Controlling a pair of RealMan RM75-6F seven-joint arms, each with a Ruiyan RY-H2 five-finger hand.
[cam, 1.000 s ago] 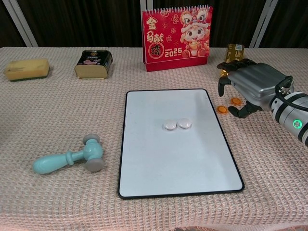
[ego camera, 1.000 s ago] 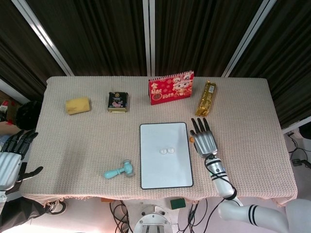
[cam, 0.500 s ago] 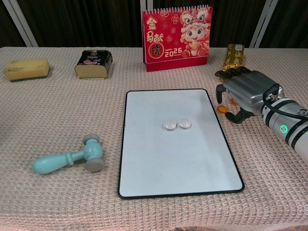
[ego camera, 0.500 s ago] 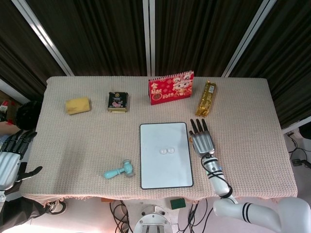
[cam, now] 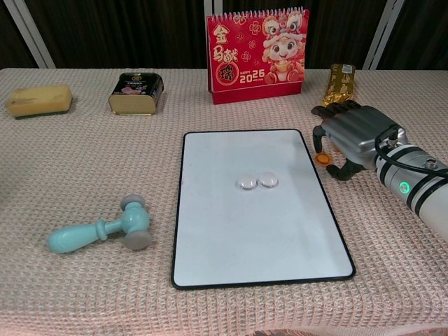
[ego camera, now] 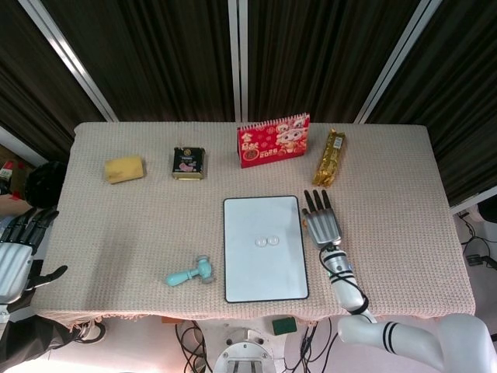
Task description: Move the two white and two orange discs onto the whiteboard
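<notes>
Hovering over an orange disc (cam: 323, 159) just right of the whiteboard (cam: 259, 217), the right hand (cam: 352, 131) curls its fingers downward, holding nothing I can see. Two white discs (cam: 257, 181) already lie on the board; next, probably, pinch that disc. The second orange one is hidden.

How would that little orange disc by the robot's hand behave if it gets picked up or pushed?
The small flat orange disc looks thin and probably light, so a nudge would likely slide it rather than tip it. Lying low on the woven beige tablecloth, it may be awkward to pinch. The right hand hovers over it, fingers curled.
</notes>
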